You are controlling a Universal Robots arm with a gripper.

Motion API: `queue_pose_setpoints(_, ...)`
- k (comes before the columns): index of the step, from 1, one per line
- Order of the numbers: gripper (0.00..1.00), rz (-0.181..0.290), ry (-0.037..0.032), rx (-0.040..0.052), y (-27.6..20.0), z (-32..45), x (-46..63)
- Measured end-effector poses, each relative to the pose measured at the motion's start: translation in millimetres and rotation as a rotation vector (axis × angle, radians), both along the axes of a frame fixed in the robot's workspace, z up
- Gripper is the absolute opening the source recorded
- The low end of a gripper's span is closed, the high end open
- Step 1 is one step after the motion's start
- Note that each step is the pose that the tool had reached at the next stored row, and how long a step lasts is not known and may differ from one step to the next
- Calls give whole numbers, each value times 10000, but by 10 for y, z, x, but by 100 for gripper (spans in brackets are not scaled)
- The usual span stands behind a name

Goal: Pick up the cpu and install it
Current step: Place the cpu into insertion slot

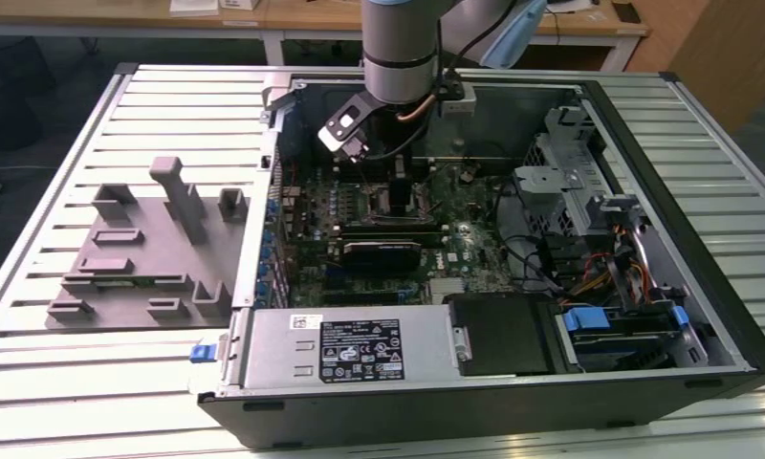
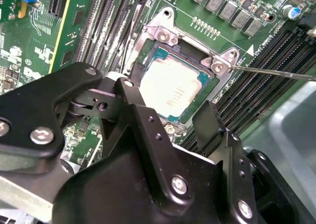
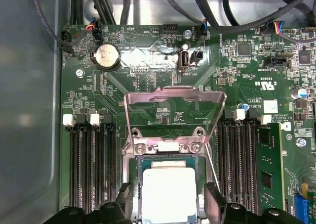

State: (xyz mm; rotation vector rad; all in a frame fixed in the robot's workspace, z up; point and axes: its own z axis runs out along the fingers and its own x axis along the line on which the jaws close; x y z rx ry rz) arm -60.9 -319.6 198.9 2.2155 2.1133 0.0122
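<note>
The cpu (image 3: 168, 194), a flat square chip with a silvery top plate and a green rim, lies flat in the motherboard socket (image 2: 163, 33); the second wrist view also shows the cpu (image 2: 170, 85). My gripper (image 3: 169, 200) hovers right over it, open, with one black finger (image 3: 124, 204) on each side of the chip and a small gap between each finger and the chip's edge. In the second wrist view the gripper (image 2: 170, 110) is a little above the board. In the exterior view the gripper (image 1: 385, 153) reaches down into the open computer case above the socket (image 1: 393, 203).
The socket's metal load plate (image 3: 175, 98) stands swung open, and its thin lever (image 2: 276, 74) sticks out sideways. Memory slots (image 3: 91, 169) flank the socket. The case walls (image 1: 600, 105), drive cage (image 1: 574, 191) and power supply (image 1: 344, 349) surround the board. A grey fixture tray (image 1: 141, 258) lies at the exterior view's left.
</note>
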Motion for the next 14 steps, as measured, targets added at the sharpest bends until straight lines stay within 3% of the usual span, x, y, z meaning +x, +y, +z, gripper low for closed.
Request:
queue_pose_setpoints(6, 66, 0, 1, -2, 0, 2, 0)
queue_pose_setpoints(10, 48, 0, 1, -1, 0, 2, 0)
queue_pose_setpoints(11, 48, 0, 1, -2, 0, 3, 0)
queue_pose_setpoints(13, 36, 0, 2, -3, 0, 3, 0)
queue_pose_setpoints(14, 36, 0, 2, -3, 0, 3, 0)
